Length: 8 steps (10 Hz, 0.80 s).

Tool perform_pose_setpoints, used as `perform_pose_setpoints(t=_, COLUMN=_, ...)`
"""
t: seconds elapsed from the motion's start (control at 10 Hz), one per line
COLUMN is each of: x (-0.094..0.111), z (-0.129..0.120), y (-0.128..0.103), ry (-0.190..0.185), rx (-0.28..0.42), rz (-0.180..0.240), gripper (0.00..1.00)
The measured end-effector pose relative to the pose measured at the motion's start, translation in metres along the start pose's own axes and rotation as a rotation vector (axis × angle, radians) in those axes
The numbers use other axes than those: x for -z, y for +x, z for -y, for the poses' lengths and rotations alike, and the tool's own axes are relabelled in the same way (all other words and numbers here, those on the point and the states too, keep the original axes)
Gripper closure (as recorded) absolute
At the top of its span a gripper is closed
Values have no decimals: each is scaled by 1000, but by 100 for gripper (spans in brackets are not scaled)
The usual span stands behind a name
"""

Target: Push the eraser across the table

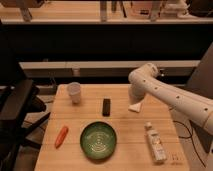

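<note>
The hand (134, 106) sits low over the tabletop (132, 135), fingers nearly closed with a thin white piece pinched between them. It is near the dark eraser (106, 106), on that object's right and not touching it. The eraser lies mid-table. The push looks not yet begun, so contact and the whole slide are left.

a robot lab: white arm (172, 98), its pincer (134, 103) low over the table (127, 127), shelves (100, 65) behind.

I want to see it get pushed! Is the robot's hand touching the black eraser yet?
Apart. The camera view shows bare wood between the hand, down at the right of the table, and the eraser in the middle.
</note>
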Motion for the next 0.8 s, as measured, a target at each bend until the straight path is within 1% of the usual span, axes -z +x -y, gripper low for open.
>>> perform_pose_setpoints(t=0.8, x=-34, z=0, y=8, ry=-32, rx=-16, rz=-3, gripper=98)
